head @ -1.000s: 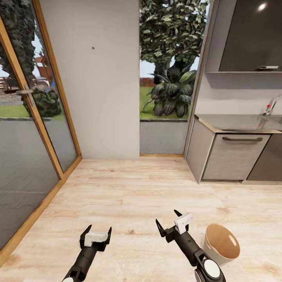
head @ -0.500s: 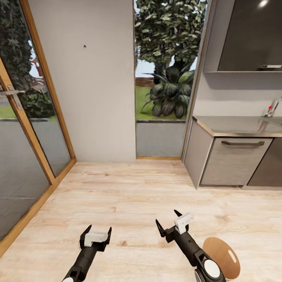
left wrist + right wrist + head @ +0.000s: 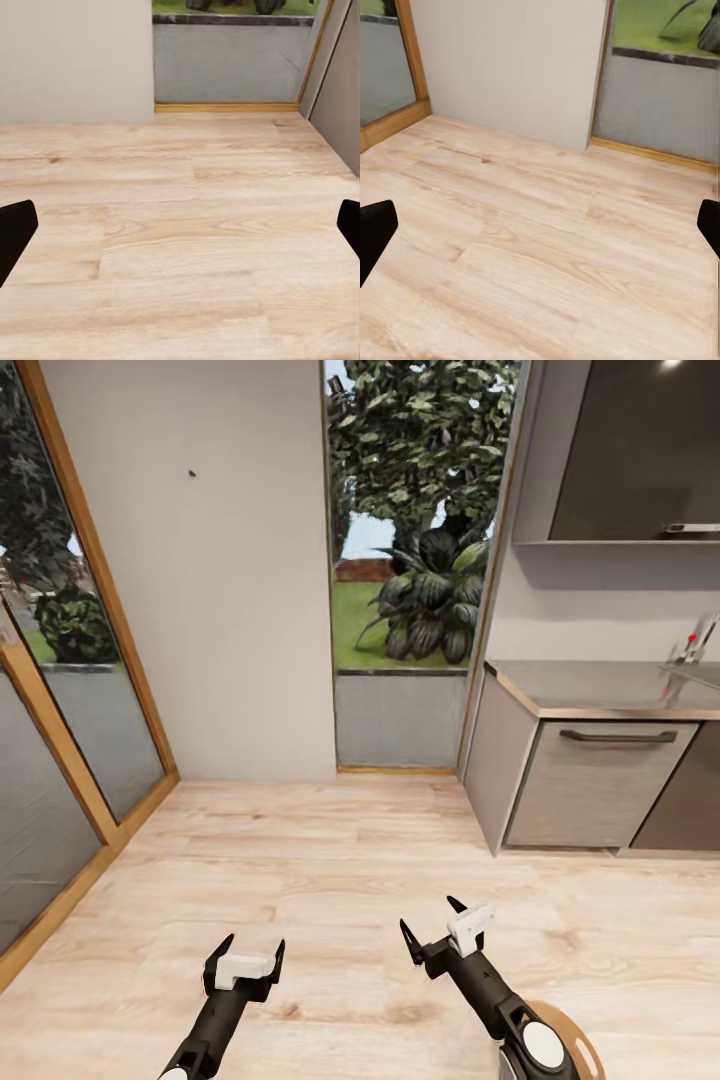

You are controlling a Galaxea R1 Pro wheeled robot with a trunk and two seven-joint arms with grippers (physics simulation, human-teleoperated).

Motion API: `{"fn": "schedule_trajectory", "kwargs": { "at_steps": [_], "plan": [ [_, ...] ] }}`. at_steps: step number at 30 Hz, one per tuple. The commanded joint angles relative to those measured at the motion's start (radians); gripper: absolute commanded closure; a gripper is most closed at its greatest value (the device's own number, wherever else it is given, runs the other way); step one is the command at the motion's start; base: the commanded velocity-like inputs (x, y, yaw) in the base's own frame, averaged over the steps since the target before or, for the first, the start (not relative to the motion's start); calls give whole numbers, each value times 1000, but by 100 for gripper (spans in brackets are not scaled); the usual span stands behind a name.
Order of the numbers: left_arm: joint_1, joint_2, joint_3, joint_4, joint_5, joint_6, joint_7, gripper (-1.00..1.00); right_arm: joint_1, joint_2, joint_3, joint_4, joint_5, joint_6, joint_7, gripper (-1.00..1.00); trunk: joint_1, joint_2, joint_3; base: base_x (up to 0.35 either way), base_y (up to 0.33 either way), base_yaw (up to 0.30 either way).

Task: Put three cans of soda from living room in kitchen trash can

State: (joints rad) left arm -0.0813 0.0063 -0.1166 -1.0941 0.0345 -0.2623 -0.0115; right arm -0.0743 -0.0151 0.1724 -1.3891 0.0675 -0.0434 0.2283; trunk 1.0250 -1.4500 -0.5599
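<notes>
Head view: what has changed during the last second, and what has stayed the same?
The camera itself moved, so the whole picture shifted. The trash can slid down toward the lower right edge and now peeks out behind the right arm. The window and the glass door frame drifted left, and the drawer front sits a little lower. Both tools, left and right, kept the same open pose, holding nothing.

Bright, even daylight through the window (image 3: 405, 560); soft shadows, slightly blurred render, wide-angle edge stretch.

glass door (image 3: 60, 690) left, window (image 3: 410, 560) ahead, worktop (image 3: 600, 688) right, tash can (image 3: 575, 1040) beside right arm
</notes>
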Motion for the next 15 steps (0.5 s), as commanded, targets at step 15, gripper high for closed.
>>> {"fn": "schedule_trajectory", "kwargs": {
  "at_steps": [15],
  "plan": [
    [0, 0, 0, -1, 1, 0, 1, -100, 0, 1, 3, 0, 3, 4, 0, -100, 0, 0, 0, 130, -249, 0]
  ]
}}
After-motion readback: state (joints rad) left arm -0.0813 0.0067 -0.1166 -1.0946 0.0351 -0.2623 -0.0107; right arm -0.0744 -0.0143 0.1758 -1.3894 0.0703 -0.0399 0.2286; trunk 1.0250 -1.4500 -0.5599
